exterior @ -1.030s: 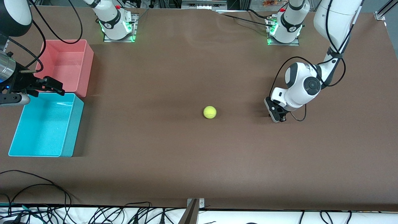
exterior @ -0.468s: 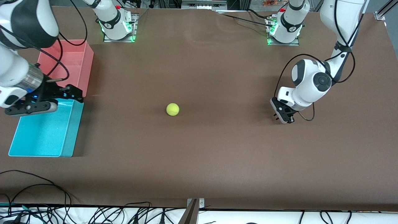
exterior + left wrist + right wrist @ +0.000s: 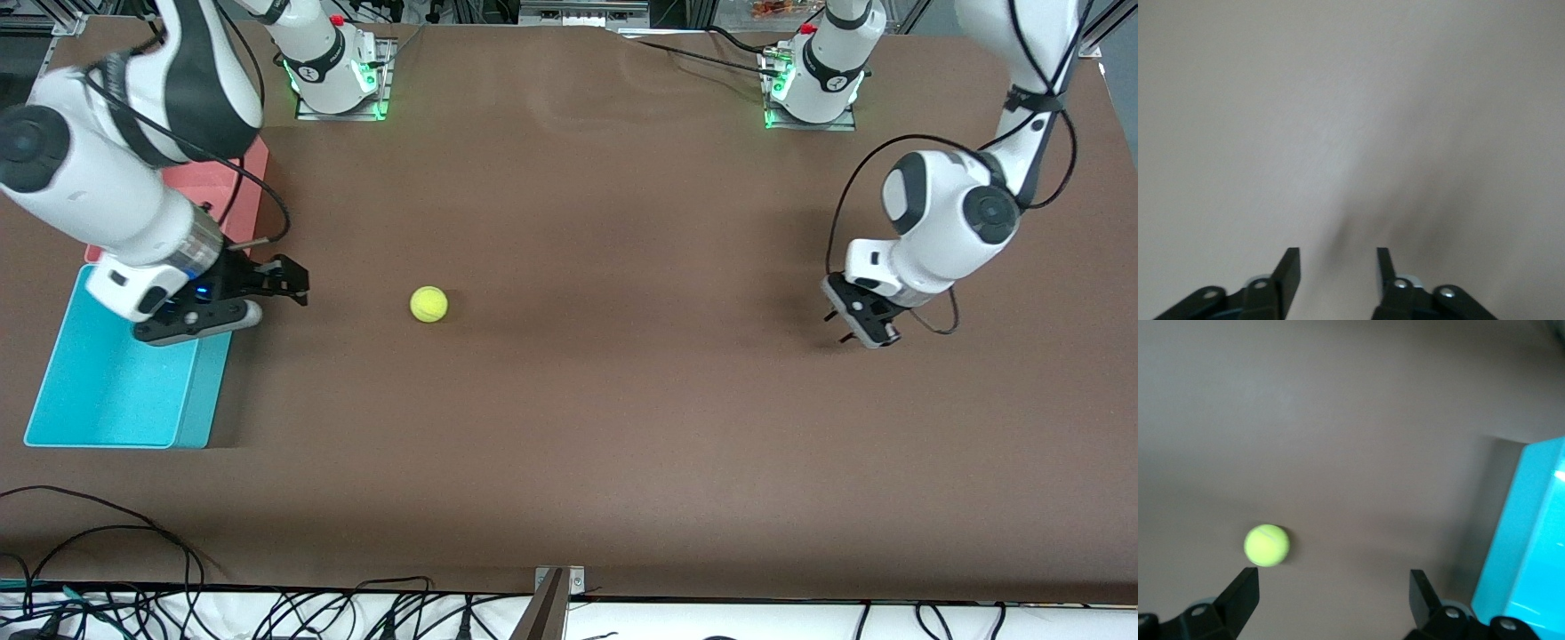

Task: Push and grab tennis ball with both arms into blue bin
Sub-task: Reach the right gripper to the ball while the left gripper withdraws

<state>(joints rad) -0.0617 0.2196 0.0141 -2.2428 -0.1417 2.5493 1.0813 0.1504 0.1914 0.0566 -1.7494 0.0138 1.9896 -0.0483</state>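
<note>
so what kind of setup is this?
Likely a robotics lab bench: two white robot arms bolted to a brown-covered table, loose black cables along its edge, cyan-blue plastic bin, yellow-green tennis ball.

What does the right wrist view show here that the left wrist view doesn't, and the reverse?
Only the right wrist view shows the tennis ball lying free on the table, a corner of the blue bin, and the open right claw, empty. Only the left wrist view shows the left claw, its fingers apart with nothing between them. Both show the bare brown tabletop.
</note>
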